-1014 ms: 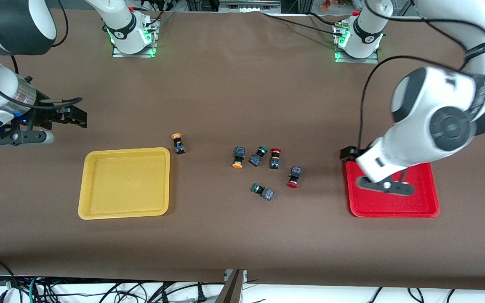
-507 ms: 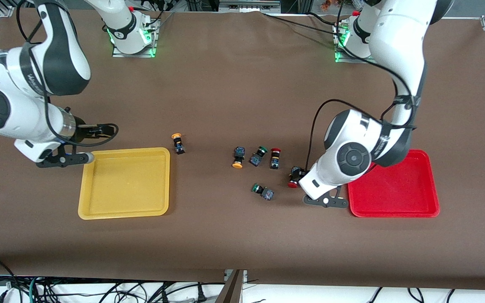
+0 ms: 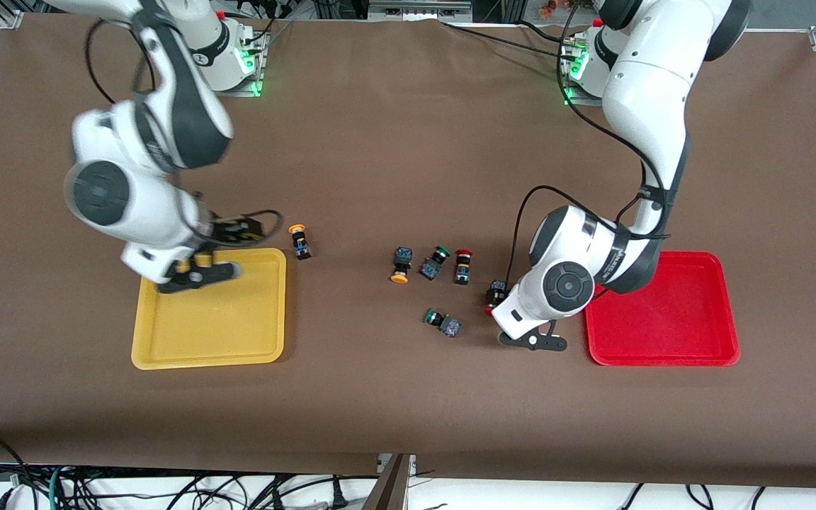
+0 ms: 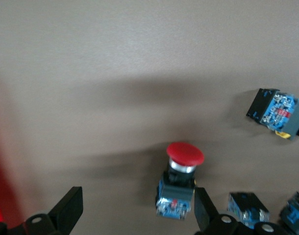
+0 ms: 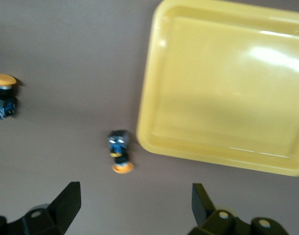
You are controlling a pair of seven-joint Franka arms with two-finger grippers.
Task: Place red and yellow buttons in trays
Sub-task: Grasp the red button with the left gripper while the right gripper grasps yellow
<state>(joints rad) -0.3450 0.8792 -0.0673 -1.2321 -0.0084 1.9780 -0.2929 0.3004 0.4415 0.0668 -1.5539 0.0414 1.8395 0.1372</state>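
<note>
My left gripper (image 4: 137, 213) is open, low over the table beside the red tray (image 3: 663, 350). A red button (image 4: 181, 181) lies between its fingers, close to one finger (image 4: 204, 215); in the front view this button (image 3: 497, 289) is partly hidden by the left arm. A second red button (image 3: 462, 266) and a yellow button (image 3: 400, 265) lie mid-table. My right gripper (image 5: 135, 203) is open and empty, over the yellow tray's (image 3: 160, 358) far corner (image 3: 246, 229). Another yellow button (image 3: 299, 241) lies just past that corner; it also shows in the right wrist view (image 5: 120, 152).
Two green-capped buttons lie among the others, one (image 3: 434, 262) between the yellow and red ones, one (image 3: 442, 321) nearer the camera. Both trays hold nothing. The right wrist view shows the yellow tray (image 5: 223, 93) and the mid-table yellow button (image 5: 3, 93).
The left gripper has moved from over the red tray to the nearer red button. The right gripper has swung from the table's end to over the yellow tray's far corner.
</note>
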